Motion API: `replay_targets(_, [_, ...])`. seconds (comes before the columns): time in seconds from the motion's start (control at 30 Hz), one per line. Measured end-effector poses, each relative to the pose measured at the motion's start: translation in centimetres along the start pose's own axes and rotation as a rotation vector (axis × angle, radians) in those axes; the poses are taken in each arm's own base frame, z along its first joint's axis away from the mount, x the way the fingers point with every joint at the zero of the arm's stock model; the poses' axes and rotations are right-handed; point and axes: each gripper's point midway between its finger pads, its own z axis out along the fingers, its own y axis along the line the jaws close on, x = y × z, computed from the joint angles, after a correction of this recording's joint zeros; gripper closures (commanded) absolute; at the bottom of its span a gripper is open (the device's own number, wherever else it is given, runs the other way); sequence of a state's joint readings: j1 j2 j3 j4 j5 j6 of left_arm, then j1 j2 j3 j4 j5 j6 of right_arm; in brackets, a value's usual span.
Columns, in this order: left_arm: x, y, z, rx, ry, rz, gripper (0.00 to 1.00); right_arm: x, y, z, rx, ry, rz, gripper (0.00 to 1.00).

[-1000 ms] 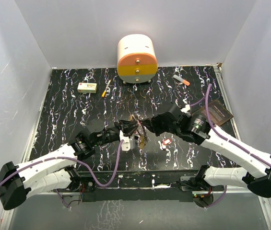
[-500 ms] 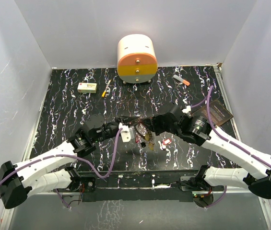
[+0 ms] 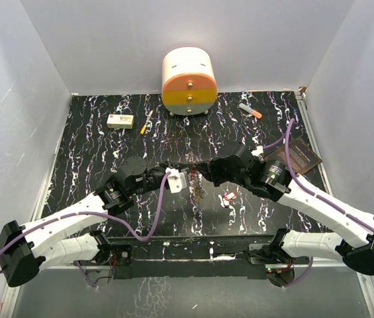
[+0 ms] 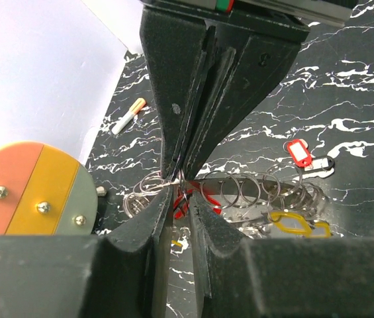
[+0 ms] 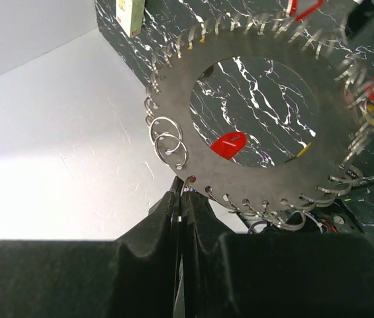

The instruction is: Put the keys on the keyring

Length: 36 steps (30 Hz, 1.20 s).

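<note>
Keyring [image 5: 173,99], rim pinched in closed right end effector [image 5: 182,193]

No writing is clear enough to read. The small white box [image 3: 120,120] at the far left of the bench [image 3: 94,152] has red print, but it is too small.

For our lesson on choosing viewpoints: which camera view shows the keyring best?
The right wrist view: the keyring fills it face-on, its round hole and jagged rim clear, the right pincer pinching its edge. The left wrist view gives only its rim loops, edge-on. The top view shows a tiny cluster between the arms.
</note>
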<state>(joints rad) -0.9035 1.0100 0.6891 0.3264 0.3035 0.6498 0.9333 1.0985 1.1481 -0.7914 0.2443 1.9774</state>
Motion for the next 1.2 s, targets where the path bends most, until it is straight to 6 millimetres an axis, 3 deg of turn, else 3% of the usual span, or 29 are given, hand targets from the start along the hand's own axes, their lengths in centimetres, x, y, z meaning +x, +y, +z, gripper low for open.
replay_targets(0.3, [-0.74,0.18,0.03,-0.002,-0.011,-0.052,0.86,0.12,0.20,-0.02,-0.008,0.005,0.002,0.94])
replay_targets(0.5, [-0.66,0.12,0.03,-0.004,-0.008,-0.073,1.00,0.16,0.20,-0.02,-0.007,0.008,0.003,0.94])
replay_targets(1.0, [-0.02,-0.33,0.16,0.019,0.022,-0.078,1.00,-0.08,-0.36,0.45,-0.008,0.001,0.001,0.93])
replay_targets(1.13, [-0.33,-0.50,0.13,0.042,0.028,-0.092,1.00,-0.25,-0.22,0.30,-0.019,-0.007,-0.015,0.83])
replay_targets(1.2, [-0.55,-0.61,0.10,0.052,0.026,-0.103,1.00,-0.29,-0.16,0.11,-0.025,-0.008,-0.025,0.84])
